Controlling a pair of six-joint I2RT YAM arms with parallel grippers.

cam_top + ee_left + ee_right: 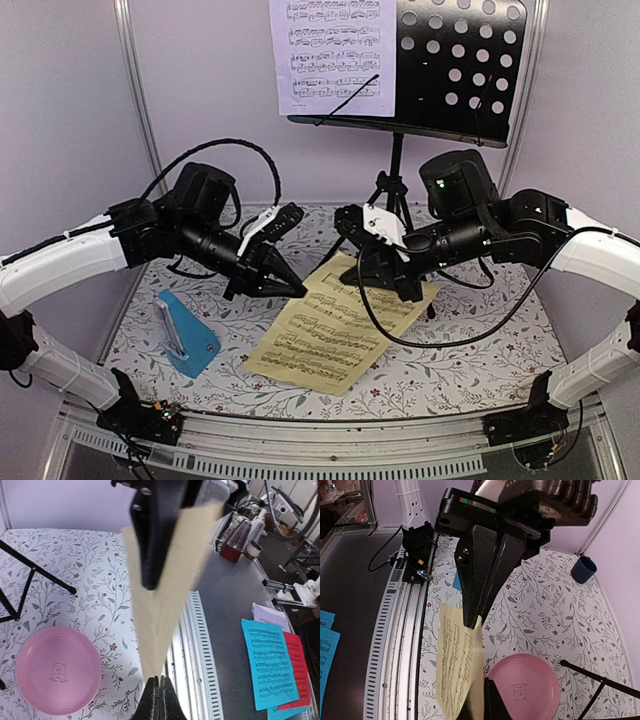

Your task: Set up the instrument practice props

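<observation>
Fingers of the left gripper (298, 290) are pressed together on the left corner of the yellow sheet (320, 345). Seen from the right wrist, they taper to a point right where the paper's corner rises. The right gripper (489, 687) is just closing on the same sheet, at its far right edge, so the paper runs between the two arms over the middle of the table (470, 350). The held edge is raised and the rest of the sheet slopes down toward the near side. Whether its lower edge touches the floral cover cannot be told. The music stand (455, 70) is at the back of the table behind the grippers, its tripod legs on the cover. The lilac sheet (335, 55) sits upright on the left half of its perforated desk. The blue metronome (188, 335) sits on the table left of the yellow sheet, near it but apart, below the left arm. A pink plate (57, 670) lies on the cover near the stand's legs, visible only from the wrists. A dark blue cup (583, 569) stands close to the wall.
</observation>
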